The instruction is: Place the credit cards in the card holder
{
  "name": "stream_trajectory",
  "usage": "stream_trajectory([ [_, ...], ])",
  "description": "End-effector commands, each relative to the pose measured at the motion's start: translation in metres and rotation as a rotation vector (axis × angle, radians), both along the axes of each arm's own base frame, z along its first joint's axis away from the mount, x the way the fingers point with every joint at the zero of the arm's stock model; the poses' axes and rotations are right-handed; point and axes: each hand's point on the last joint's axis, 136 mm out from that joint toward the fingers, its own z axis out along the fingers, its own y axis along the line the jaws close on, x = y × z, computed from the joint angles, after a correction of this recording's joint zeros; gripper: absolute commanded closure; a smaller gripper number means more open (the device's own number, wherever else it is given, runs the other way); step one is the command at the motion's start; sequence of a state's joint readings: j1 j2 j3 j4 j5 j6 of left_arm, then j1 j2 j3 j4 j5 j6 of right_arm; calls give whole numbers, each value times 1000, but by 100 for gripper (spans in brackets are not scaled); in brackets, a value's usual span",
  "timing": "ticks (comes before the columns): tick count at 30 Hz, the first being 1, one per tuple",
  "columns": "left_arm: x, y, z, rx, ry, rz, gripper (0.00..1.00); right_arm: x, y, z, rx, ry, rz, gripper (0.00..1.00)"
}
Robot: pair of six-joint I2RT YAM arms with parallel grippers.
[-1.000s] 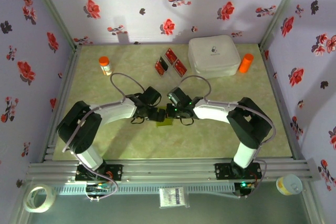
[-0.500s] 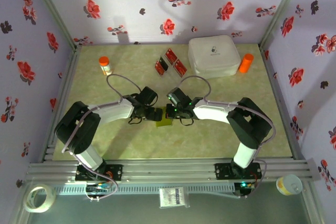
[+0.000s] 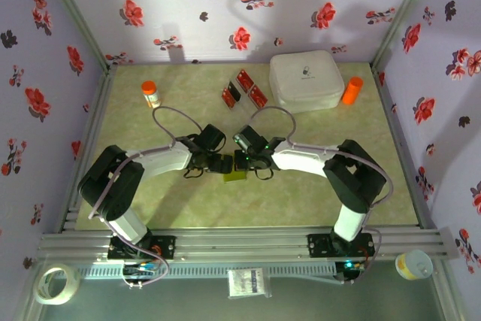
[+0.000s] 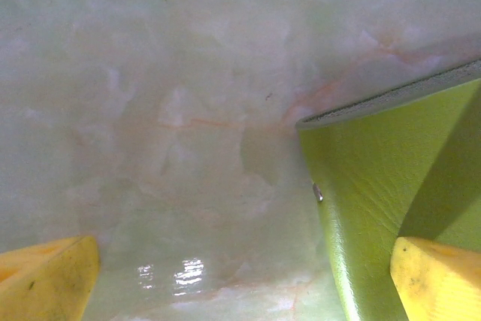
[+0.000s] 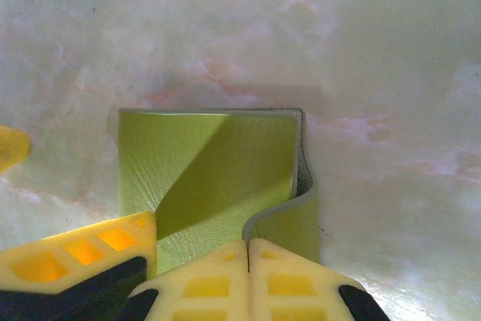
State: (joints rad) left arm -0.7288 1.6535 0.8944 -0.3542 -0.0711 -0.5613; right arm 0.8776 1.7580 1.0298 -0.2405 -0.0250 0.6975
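Pinching card holder (image 5: 210, 163) apparently, right gripper (image 5: 248, 249) closed, left gripper (image 4: 240, 283) wide

Cut off: card holder (image 4: 368, 178)
Its right part runs out of the left wrist view; the credit cards (image 3: 231, 95) show markings too small to read.

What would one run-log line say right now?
left gripper open at edge of olive-green folding card holder | right gripper shut on its flap | three thin red credit cards apart, uninserted
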Motion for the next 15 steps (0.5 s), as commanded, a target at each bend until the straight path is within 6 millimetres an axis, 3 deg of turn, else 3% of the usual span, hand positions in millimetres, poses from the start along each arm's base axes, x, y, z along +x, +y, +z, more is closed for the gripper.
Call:
stream_trajectory([
  [1, -16, 18, -28, 81, 69, -9, 0, -11, 3, -12, -44, 34, 41, 100],
  [15, -16, 17, -29, 73, 70, -6, 0, -38, -4, -34, -143, 47, 104, 100],
])
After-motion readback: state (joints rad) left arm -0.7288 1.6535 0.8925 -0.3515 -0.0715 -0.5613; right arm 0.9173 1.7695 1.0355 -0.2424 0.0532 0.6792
